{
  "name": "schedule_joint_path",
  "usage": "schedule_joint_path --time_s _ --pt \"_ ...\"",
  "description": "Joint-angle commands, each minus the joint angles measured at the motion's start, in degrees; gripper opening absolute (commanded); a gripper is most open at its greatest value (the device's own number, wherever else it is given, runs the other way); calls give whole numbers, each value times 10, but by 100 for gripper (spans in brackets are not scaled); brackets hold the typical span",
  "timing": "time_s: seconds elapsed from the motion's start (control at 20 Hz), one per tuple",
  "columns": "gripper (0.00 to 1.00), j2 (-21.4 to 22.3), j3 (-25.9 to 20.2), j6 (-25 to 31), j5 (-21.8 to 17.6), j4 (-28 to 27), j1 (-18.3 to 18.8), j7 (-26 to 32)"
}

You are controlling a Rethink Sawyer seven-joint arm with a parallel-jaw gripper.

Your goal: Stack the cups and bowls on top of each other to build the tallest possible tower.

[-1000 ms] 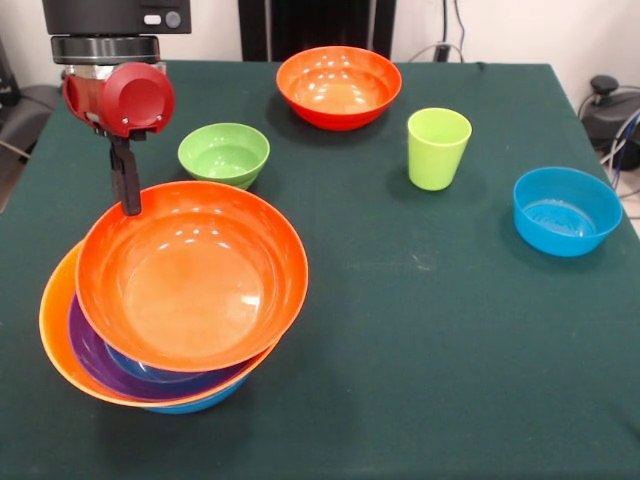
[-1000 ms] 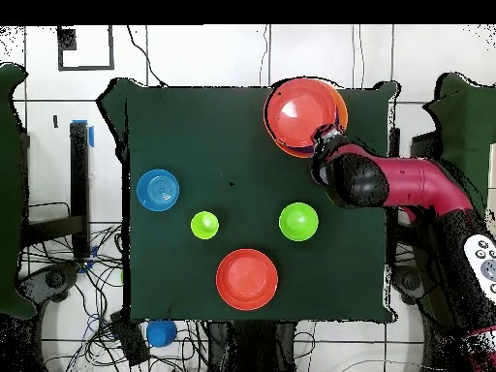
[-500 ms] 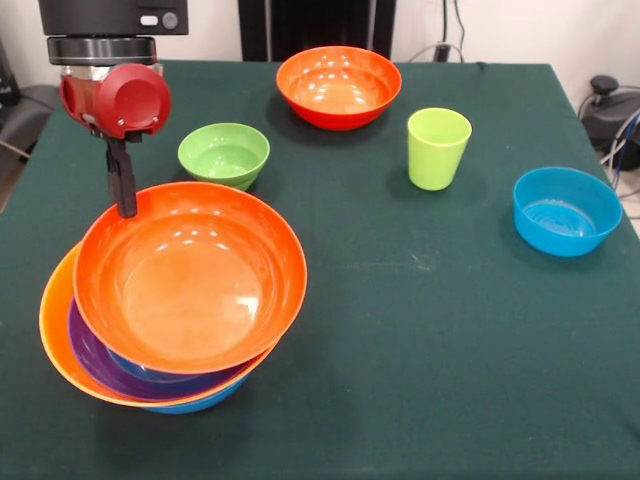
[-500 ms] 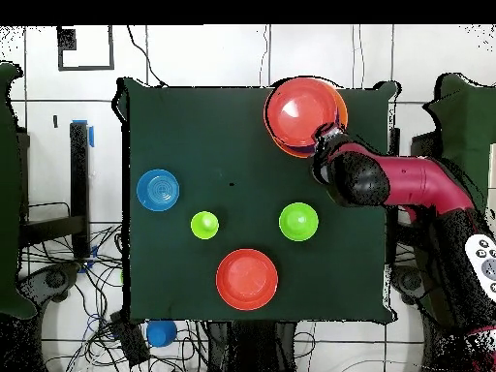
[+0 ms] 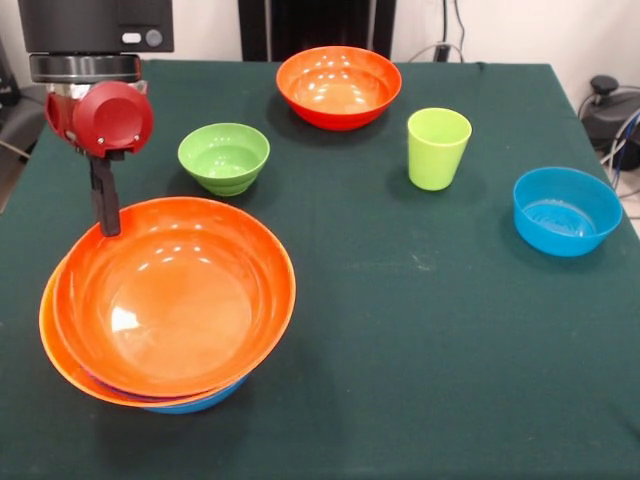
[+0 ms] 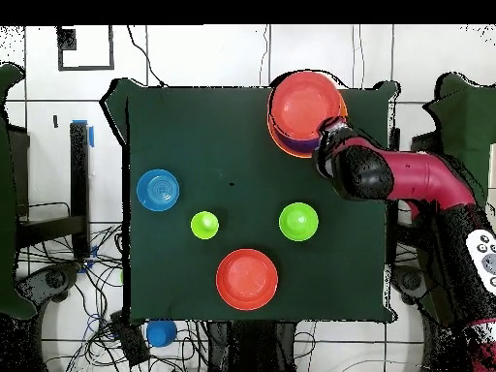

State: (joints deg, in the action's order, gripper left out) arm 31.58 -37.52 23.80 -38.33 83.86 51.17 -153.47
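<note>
Hiding lower bowls, top orange bowl (image 5: 175, 300).

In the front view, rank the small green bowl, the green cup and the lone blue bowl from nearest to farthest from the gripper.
From the gripper at the picture's left:
1. Small green bowl, just to its right.
2. Green cup, right of centre.
3. Lone blue bowl, by the right edge.
</note>
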Motion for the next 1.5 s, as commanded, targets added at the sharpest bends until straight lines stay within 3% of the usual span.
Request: schedule_joint_path --time_s 0.05,0.35,0.4,0.9,1.5 --pt "0 -33 -20 72 -23 -39 -10 182" --pt "0 -27 -9 109 -11 -28 -18 178" --pt "100 -25 -5 116 -12 -29 -21 177" --pt "100 -16 2 174 -17 -46 -35 177" --pt "100 4 25 134 -23 -37 -60 86"
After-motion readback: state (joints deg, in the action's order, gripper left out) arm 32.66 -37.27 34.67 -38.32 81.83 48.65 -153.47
